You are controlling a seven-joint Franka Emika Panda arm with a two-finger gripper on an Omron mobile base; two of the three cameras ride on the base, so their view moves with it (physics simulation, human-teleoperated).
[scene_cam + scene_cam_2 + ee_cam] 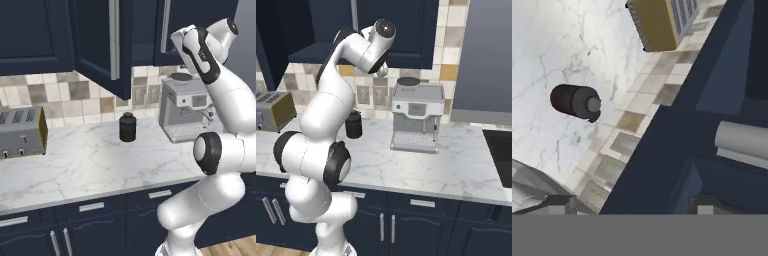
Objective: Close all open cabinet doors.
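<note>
In the left base view, an open cabinet door (100, 42) swings out over the counter (90, 160), above and to the left of the dark jar (127, 127). Its long silver handle (114, 40) runs down its outer edge. The door looks like a stiff, hinged panel, light to swing, and it should close with a flat push on its face near the handle side, no grasp needed. The arm's wrist is raised to the right of the door, above the coffee machine (187, 107).

In the right base view, the arm reaches up beside the cabinets, well above the jar (353, 124).

In the hand view, the gripper (632, 204) looks down past the door's navy edge (712, 125), the closed neighbouring door's handle (742, 141) just ahead of it. The jar (574, 101) and toaster (662, 22) lie beyond. The tips stand apart with nothing between them, near the door; contact cannot be told.
</note>
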